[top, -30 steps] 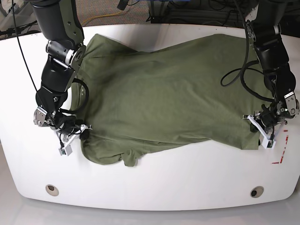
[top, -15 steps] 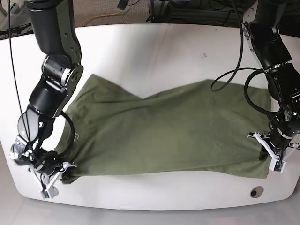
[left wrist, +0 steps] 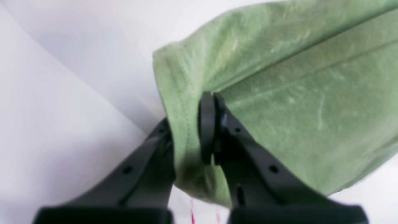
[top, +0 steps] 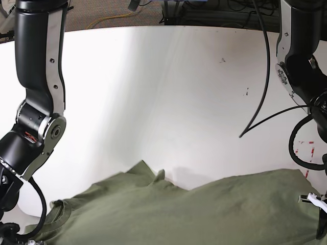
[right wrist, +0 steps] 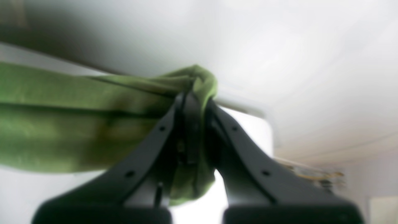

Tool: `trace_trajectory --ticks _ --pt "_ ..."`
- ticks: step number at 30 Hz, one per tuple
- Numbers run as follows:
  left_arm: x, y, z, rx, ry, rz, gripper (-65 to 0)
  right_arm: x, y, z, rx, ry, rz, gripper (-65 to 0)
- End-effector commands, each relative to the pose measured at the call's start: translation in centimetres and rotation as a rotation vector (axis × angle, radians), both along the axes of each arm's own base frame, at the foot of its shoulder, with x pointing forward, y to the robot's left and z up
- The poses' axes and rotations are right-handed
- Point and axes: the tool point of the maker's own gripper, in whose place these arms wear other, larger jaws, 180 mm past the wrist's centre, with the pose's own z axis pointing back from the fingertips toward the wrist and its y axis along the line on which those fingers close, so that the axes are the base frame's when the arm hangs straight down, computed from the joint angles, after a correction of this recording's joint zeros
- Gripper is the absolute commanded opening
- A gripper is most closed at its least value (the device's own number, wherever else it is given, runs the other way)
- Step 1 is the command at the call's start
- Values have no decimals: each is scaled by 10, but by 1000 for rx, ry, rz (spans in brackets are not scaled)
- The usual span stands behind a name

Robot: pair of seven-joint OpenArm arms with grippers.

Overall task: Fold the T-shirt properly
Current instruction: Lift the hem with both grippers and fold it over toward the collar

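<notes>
Surface: white table (top: 153, 92) with a curved far edge, mostly bare in the base view; dark cables and a strip of carpet lie beyond it.
Garment: the T-shirt (top: 194, 214) is plain olive-green, matte and soft, with no print; in the base view it stretches across the near edge of the table, from lower left to lower right.
Cloth shape: its far edge rises in a small peak near the middle, with shallow folds running sideways; a ribbed hem or collar band shows at lower left.
Left gripper: the left gripper (left wrist: 211, 124) has its black jaws pressed together, pinching a stitched edge of the T-shirt (left wrist: 279, 77); the cloth wraps around one finger and fans out up and to the right.
Right gripper: the right gripper (right wrist: 194, 124) likewise has its jaws squeezed shut on a bunched fold of the T-shirt (right wrist: 77, 124); the fabric runs off to the left in a taut band, with a small tail hanging between the fingers.
Arms: two black arms frame the base view, one at each side; their lower ends run off the bottom of the frame.
Base view only: the wide spread of the garment and the table.
Wrist views only: the two pinches themselves, both blurred; the left wrist view also shows faint red marks on the surface below the cloth.
</notes>
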Motion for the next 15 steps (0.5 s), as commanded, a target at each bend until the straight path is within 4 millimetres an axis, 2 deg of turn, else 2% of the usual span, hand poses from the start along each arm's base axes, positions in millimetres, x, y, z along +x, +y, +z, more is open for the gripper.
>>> trace_trajectory --ticks 1,3,4,7,8,12,15 --pt "-6 13 19 38 -38 40 -650 -14 -17 32 -33 -50 -64 -650" --pt "-6 11 20 48 -39 33 -650 -22 -20 36 -52 -56 -85 -650" --pt "-6 9 18 58 -34 25 -650 -24 -20 32 -58 -47 -92 -650" --pt "-6 6 -13 102 44 0 -650 -35 -25 7 -90 -7 -123 -650" --pt "-7 5 -27 116 79 -9 -650 -41 -26 -5 -105 9 -135 -650" --pt "-17 -1 -62 167 155 -35 -650 -57 -25 -56 -151 81 -150 -650" --pt "-31 -7 -100 195 239 -56 -650 -77 -28 -101 -166 148 -169 -650"
